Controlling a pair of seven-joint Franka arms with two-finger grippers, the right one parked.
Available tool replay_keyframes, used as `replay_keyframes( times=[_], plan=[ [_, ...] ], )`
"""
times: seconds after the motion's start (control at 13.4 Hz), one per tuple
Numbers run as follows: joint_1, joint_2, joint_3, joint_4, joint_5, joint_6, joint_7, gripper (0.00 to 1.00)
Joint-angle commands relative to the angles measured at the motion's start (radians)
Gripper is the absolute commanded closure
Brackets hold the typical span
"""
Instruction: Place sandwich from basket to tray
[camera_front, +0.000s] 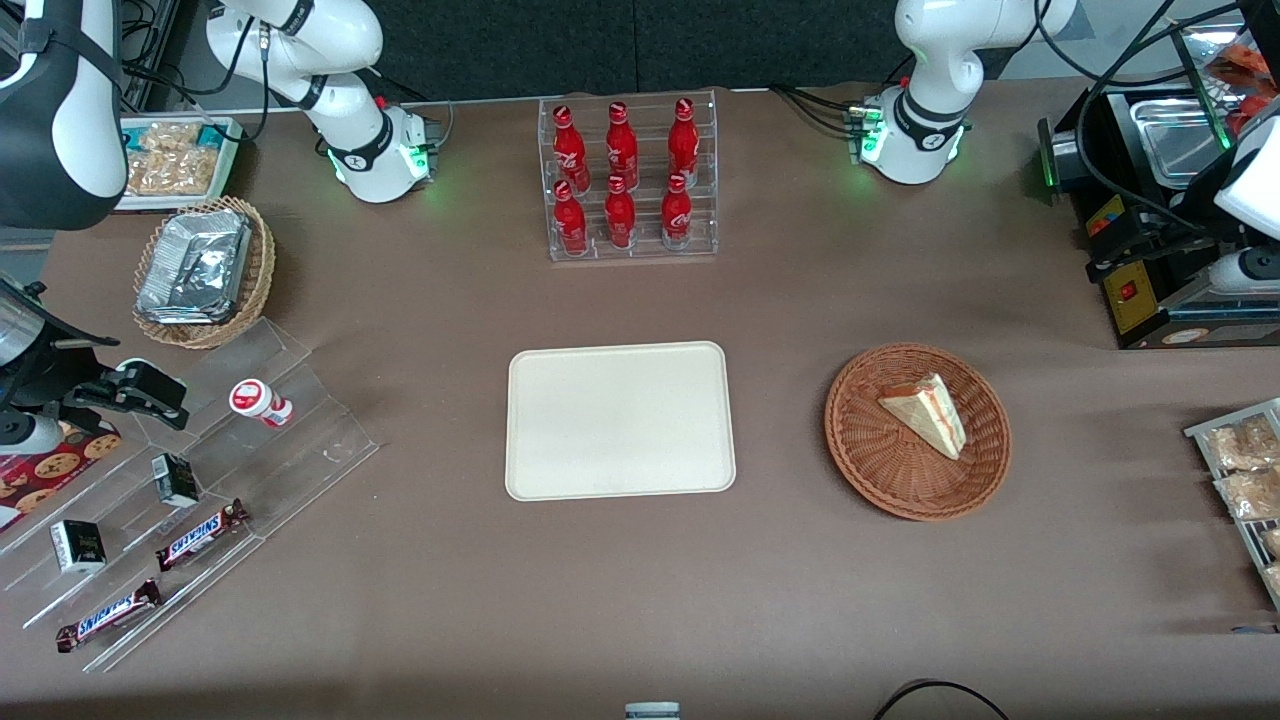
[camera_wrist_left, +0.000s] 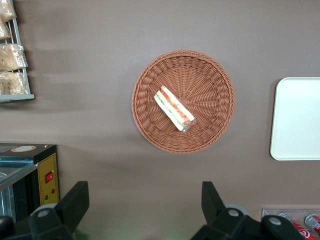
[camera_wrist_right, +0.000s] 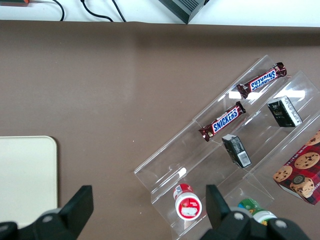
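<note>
Left wrist view: gripper (camera_wrist_left: 145, 210) hanging high over the brown table (camera_front: 400, 600), fingers spread wide, grasping nothing. Sandwich (camera_wrist_left: 173, 108) lying on its side in the wicker basket (camera_wrist_left: 220, 127), layered edge showing. Advice: descending straight down, aligning fingers across the wedge's thin faces, squeezing gently. Cream tray (camera_front: 620, 420) sitting bare beside the basket. Cola bottle rack (camera_front: 630, 180) standing farther from the front camera.

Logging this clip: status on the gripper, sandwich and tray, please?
Gripper open, high above the table, holding nothing. Sandwich lying in the basket, untouched. Tray bare, beside the basket; nothing between them.
</note>
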Motion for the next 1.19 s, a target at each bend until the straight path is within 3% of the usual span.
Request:
replay_keyframes(
  times=[0.0,0.15,0.45,0.67,1.12],
  plan=[
    [-0.003,0.007,-0.003,0.015,0.017,-0.017,0.003,0.01],
    [-0.002,0.016,-0.001,0.004,0.016,-0.022,-0.032,0.00],
    [-0.003,0.145,-0.018,-0.002,-0.013,0.004,-0.483,0.00],
    [-0.023,0.234,-0.040,-0.089,-0.012,0.157,-0.756,0.00],
    [-0.033,0.256,-0.038,-0.361,-0.009,0.521,-0.856,0.00]
  ],
)
